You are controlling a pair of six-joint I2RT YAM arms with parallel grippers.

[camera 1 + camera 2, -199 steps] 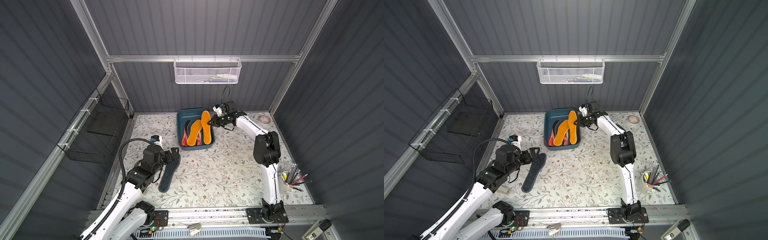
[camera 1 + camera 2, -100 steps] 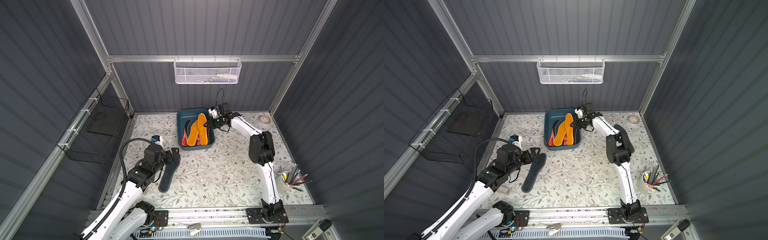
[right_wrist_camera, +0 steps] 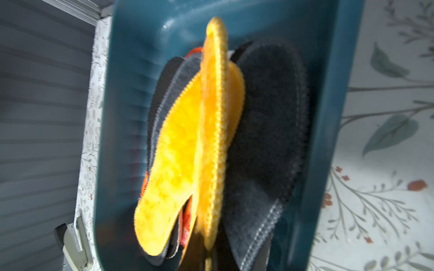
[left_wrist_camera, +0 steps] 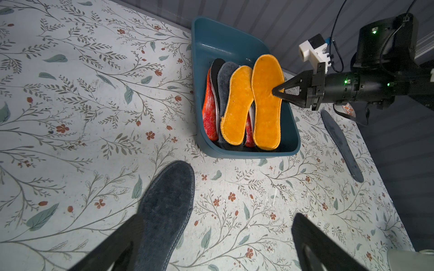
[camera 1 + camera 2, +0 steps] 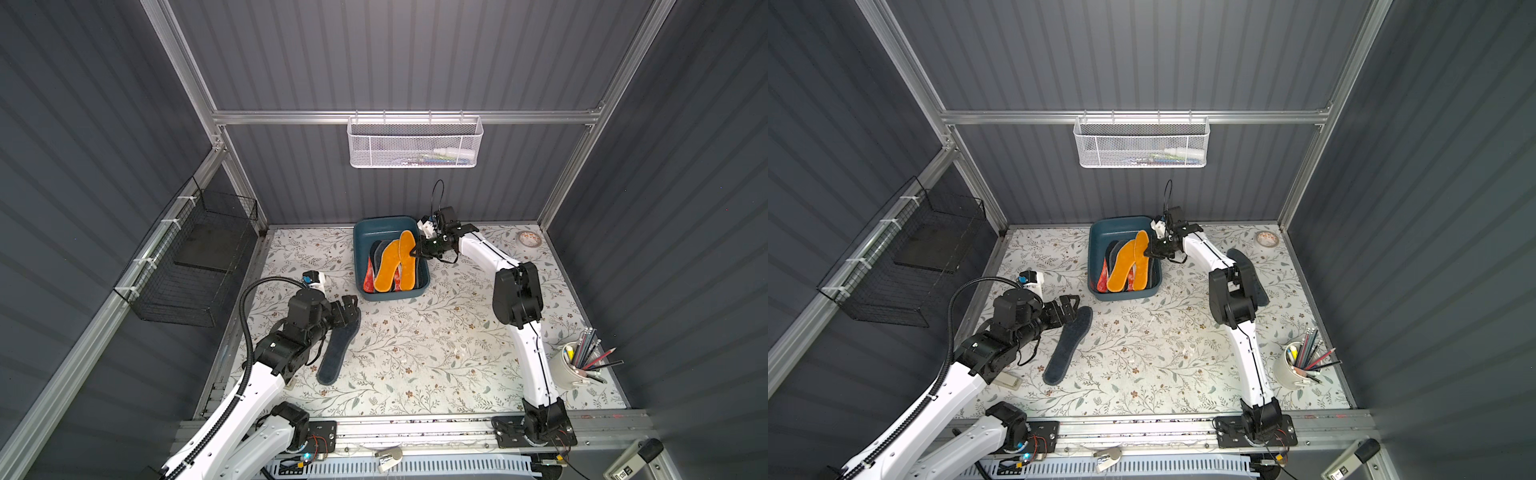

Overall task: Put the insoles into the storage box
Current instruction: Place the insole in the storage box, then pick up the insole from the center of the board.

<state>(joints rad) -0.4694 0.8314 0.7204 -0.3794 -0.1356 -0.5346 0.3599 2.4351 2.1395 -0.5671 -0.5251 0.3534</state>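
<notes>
Both top views overlook the whole table; wrist cameras sit low, right's seemingly nearest.

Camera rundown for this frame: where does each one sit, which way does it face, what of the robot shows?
Both top views: high above the front, looking down at the table; left arm and right arm show.
Left wrist: low over the table, facing the storage box; open left gripper in foreground, right gripper beyond.
Right wrist: close above the box, sighting along the pinched orange insole; little of the robot shows.
Shared: all views show the box and that insole.
</notes>
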